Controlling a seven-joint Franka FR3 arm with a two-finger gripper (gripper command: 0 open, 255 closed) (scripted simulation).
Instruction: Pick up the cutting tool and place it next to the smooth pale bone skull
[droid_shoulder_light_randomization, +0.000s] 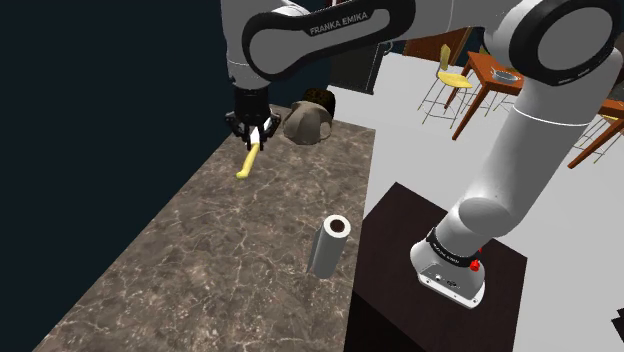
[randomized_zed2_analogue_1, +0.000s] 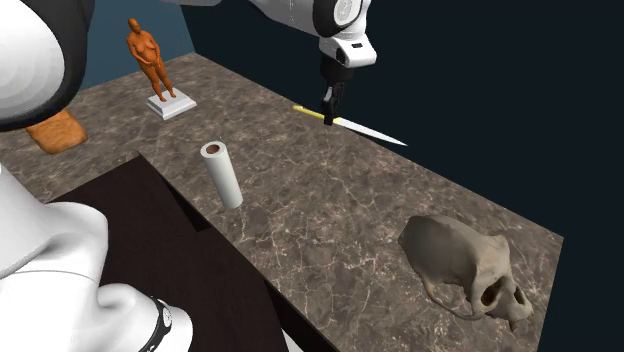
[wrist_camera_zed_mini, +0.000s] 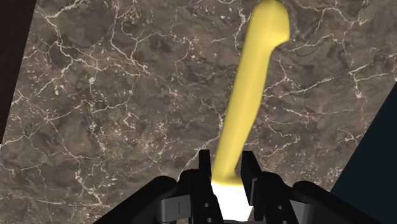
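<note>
A knife with a yellow handle (droid_shoulder_light_randomization: 247, 163) and a white blade (randomized_zed2_analogue_1: 375, 132) is clasped where blade meets handle by my black gripper (droid_shoulder_light_randomization: 252, 135), which is shut on it. It seems to hang just above the marble counter (droid_shoulder_light_randomization: 230, 260). In the wrist view the handle (wrist_camera_zed_mini: 248, 95) reaches out past the fingers (wrist_camera_zed_mini: 203, 172), with my gripper (wrist_camera_zed_mini: 227, 168) around the white blade end. The pale bone skull (droid_shoulder_light_randomization: 308, 118) lies at the counter's far end in the shoulder view, beyond the gripper. In the second exterior view the skull (randomized_zed2_analogue_1: 465, 265) is at the lower right, well away from my gripper (randomized_zed2_analogue_1: 330, 110).
A grey roll (droid_shoulder_light_randomization: 328, 247) lies on the counter near my dark stand (droid_shoulder_light_randomization: 430, 260). An orange figurine (randomized_zed2_analogue_1: 150, 58) on a white base stands at the other end. Black area lies past the counter's long edge. An orange table (droid_shoulder_light_randomization: 490, 80) and chairs stand behind.
</note>
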